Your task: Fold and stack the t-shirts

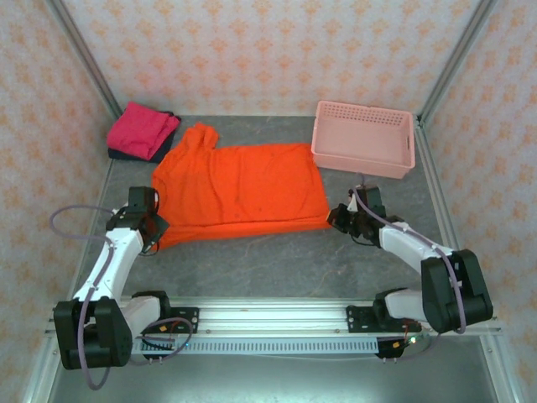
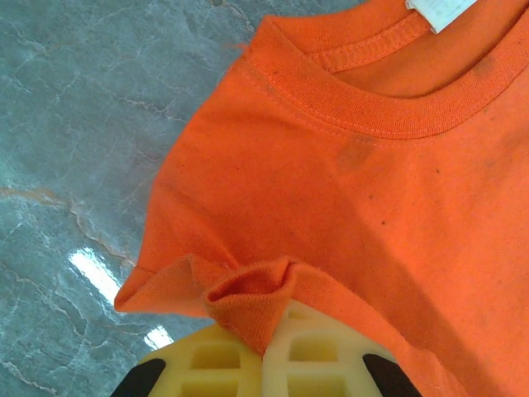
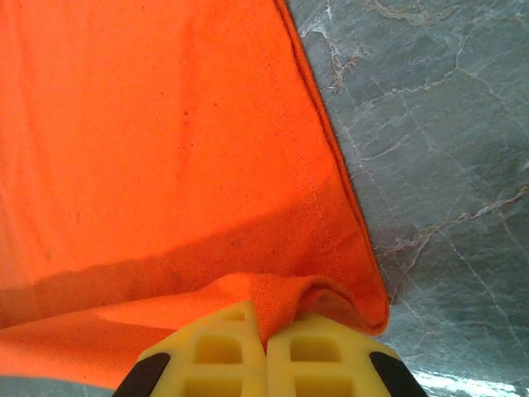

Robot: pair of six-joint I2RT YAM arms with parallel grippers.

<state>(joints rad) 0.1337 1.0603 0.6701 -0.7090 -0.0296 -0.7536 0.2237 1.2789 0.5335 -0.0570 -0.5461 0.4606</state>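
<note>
Jaws clenched on both sides, and both have cloth. Your left gripper (image 2: 264, 337) is pinching a bunched fold of the orange t-shirt (image 2: 347, 190) at its near shoulder, just below the ribbed collar (image 2: 388, 116). Your right gripper (image 3: 266, 335) has a tuck of the near hem corner (image 3: 368, 298) between its yellow fingers (image 3: 347, 356).

From overhead, the shirt lies spread across the middle of the frame, collar left, hem right, with a gripper at each lower corner. My read: you're set for a lengthwise fold, near edge carried over to the far edge. Lift both ends together and level so the span between them doesn't sag and drag. Hold a light tension, not enough to pull cloth out of either pinch. That far sleeve (image 1: 201, 134) pokes toward upper left, so expect it to need tucking. Lay the edge down flat before you let go.

Now the table (image 1: 277, 260): grey, marble-veined, glossy with glare patches. Cloth should slide on it, so the lower layer may creep.

Further back, upper left, the magenta t-shirt (image 1: 143, 126) sits folded on the navy t-shirt (image 1: 130, 154), just beside the orange sleeve; I'd take that as your stack. Upper right, the pink basket (image 1: 361, 161) stands near the shirt's far hem corner, so mind it. Patterned walls (image 1: 252, 50) close in the cell.
</note>
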